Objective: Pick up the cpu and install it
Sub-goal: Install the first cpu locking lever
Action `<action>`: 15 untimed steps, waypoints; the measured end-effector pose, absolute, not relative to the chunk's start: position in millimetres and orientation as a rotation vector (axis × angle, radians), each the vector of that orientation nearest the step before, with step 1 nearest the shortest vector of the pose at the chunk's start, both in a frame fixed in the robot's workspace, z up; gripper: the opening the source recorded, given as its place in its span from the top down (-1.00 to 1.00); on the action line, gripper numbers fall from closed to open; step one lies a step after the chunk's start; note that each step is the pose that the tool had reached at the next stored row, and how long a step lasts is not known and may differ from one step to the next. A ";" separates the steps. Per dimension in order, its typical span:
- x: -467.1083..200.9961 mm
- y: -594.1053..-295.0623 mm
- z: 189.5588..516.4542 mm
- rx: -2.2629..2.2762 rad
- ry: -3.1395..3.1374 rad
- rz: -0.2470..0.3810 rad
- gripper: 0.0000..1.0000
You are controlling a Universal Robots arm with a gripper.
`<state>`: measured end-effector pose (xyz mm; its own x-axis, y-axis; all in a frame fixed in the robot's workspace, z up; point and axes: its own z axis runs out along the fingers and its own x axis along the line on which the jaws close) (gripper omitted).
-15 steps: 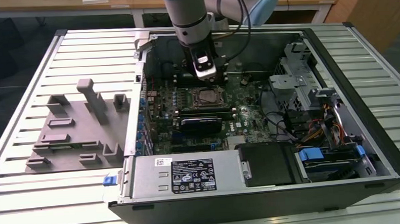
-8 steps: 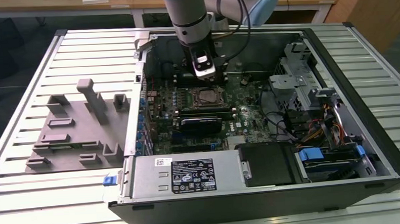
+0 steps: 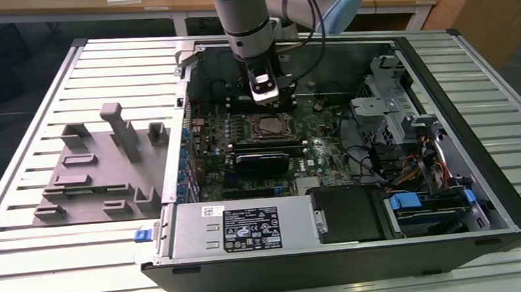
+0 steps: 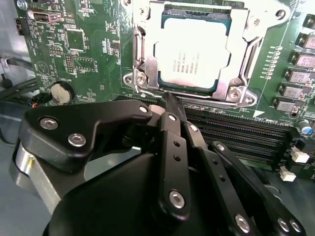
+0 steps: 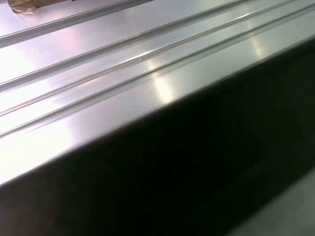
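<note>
Cpu sits flat inside the socket frame on the green motherboard, its silver top facing up, with the metal frame around its edges. In the exterior view the chip lies near the middle of the open computer case, which rests on the ribbed metal surface.

The claw hangs just above the board beside the socket; its black fingers are pressed together at the tips and grasp nothing. In the exterior view the claw is directly behind the socket, pointing down from the arm.

A grey fixture tray stands on the surface at the exterior view's left, right beside the case. Black memory slots run beside the socket.
</note>
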<state>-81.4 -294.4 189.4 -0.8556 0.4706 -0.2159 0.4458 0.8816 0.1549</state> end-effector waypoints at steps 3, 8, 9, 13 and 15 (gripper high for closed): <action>-81.4 -294.4 189.0 0.695 2.803 0.147 0.79; -81.4 -295.0 188.9 0.698 2.805 0.169 0.79; -81.3 -295.1 188.9 0.699 2.805 0.173 0.79; -81.3 -296.2 188.9 0.702 2.807 0.195 0.79; -81.3 -297.1 188.9 0.704 2.808 0.206 0.79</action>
